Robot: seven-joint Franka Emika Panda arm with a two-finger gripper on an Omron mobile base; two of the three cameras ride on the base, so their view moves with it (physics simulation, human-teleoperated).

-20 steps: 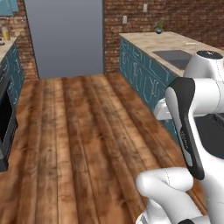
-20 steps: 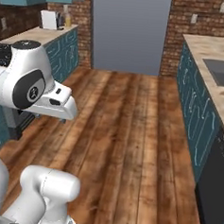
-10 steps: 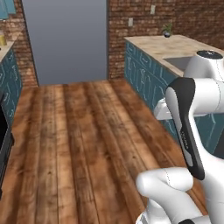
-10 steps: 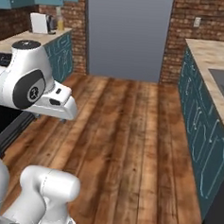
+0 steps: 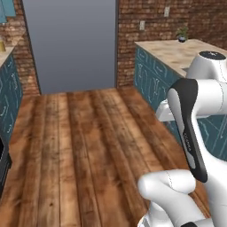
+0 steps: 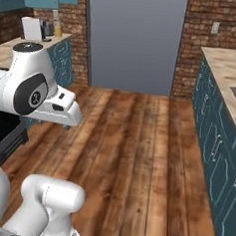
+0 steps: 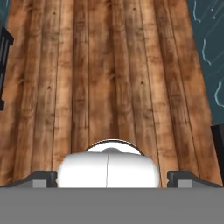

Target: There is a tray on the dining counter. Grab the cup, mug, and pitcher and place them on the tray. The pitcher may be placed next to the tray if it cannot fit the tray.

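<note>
Hand [image 7: 112,177] fingertips spread wide, empty, pointing down over wood floor [image 7: 109,78] whose planks run lengthwise.

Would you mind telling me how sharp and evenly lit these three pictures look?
Left base view: soft, slightly blurred, with even light on the brown wooden plank floor. Right base view: equally soft, no glare on the flat grey door. Hand view: crisper plank grain, no strong shadows.

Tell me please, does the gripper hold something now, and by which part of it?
Nothing is held. In the hand view the gripper has its jaws wide apart, with the wooden floor beyond them.
</note>
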